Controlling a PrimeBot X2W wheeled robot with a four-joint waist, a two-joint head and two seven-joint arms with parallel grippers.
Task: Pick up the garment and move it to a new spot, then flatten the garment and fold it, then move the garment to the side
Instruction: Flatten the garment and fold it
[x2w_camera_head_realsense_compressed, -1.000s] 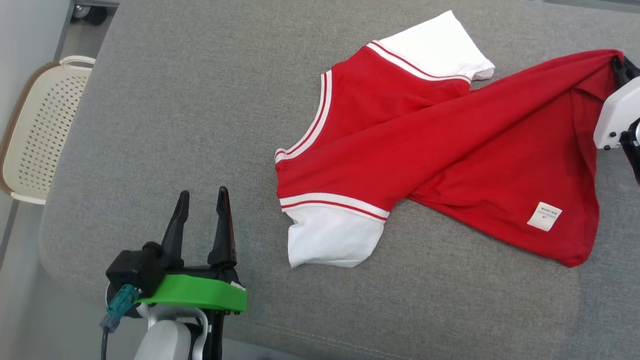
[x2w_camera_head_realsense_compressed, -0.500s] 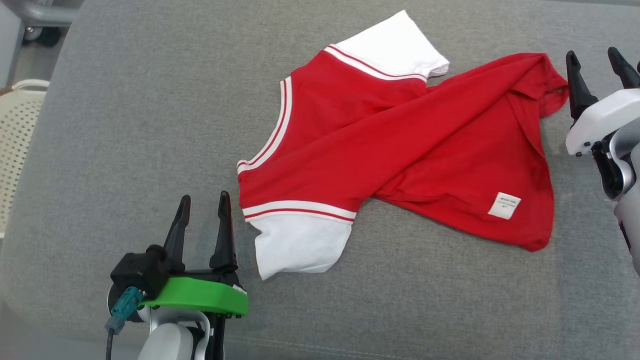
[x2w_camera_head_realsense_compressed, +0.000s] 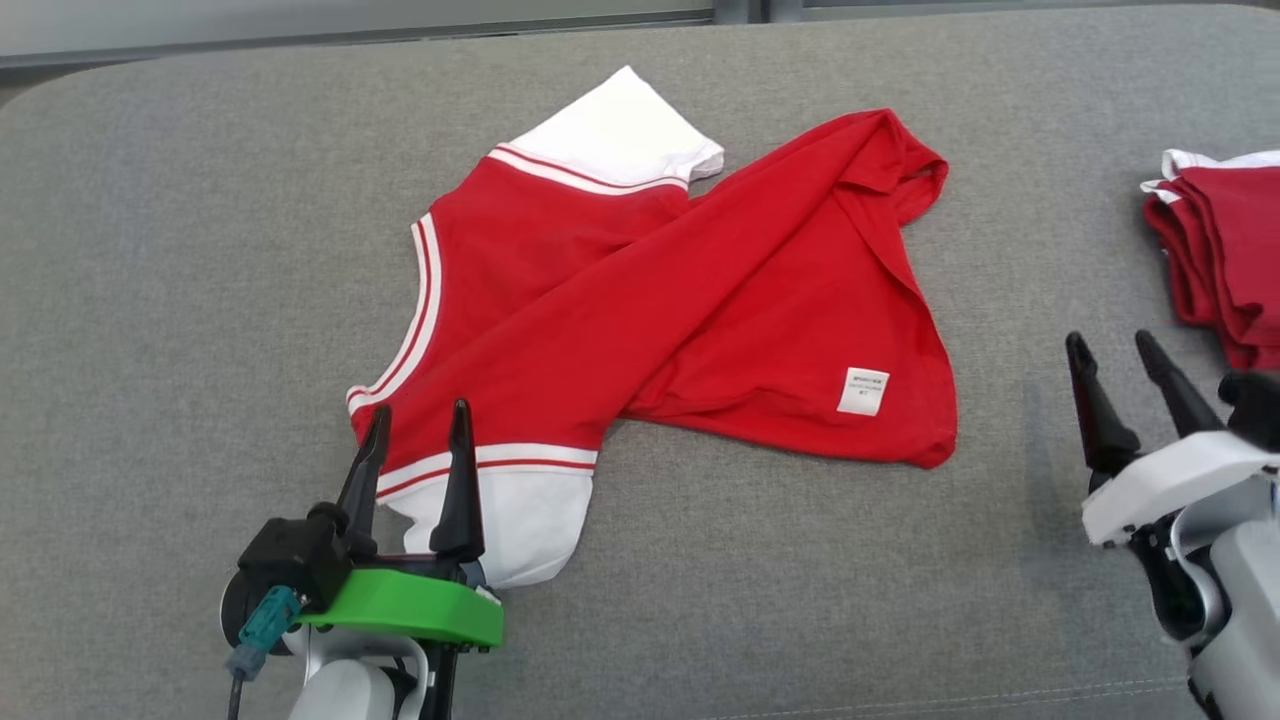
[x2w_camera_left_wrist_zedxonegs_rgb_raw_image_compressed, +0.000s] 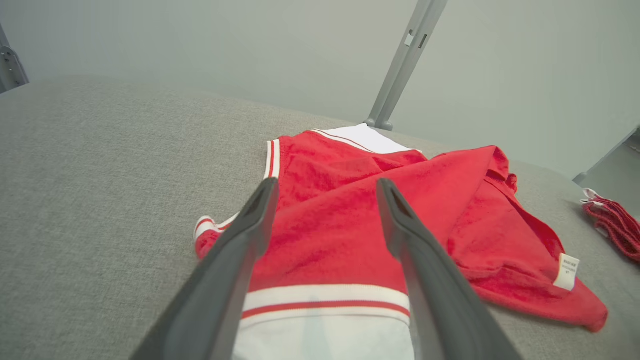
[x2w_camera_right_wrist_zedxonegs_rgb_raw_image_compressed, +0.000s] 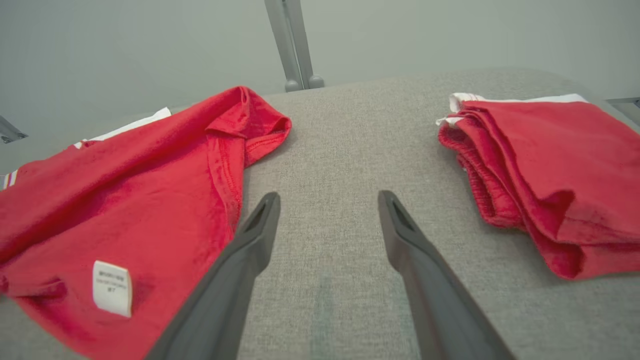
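From the head view you had the whole garment (x2w_camera_head_realsense_compressed: 650, 300) laid out on the grey cushion (x2w_camera_head_realsense_compressed: 200, 250): a red shirt, crumpled and twisted across its middle, lying between your two arms. The left wrist view added a grey metal post (x2w_camera_left_wrist_zedxonegs_rgb_raw_image_compressed: 400, 65) rising behind the cushion's far edge (the head camera looked down short of it). The right wrist view gave you the stacked fold edges of the folded red pile (x2w_camera_head_realsense_compressed: 1220, 260) on the robot's right, well apart from the shirt.

Counted, you had one spread garment with two white sleeves, the near sleeve (x2w_camera_head_realsense_compressed: 530, 510) and the far sleeve (x2w_camera_head_realsense_compressed: 620, 130), and one white label (x2w_camera_head_realsense_compressed: 863, 390) near its right hem. You also had one folded pile and two grippers with two dark fingers each.

The left gripper (x2w_camera_head_realsense_compressed: 420, 408) stood with its fingers spread wide and gripped nothing, poised over the near sleeve. The right gripper (x2w_camera_head_realsense_compressed: 1109, 340) was likewise wide apart and empty, over bare cushion between the shirt and the pile.

The left fingertips did not touch the sleeve. The head view's right edge cut off the pile, and how many pieces it held could not be made out. The label's print was too small to read.
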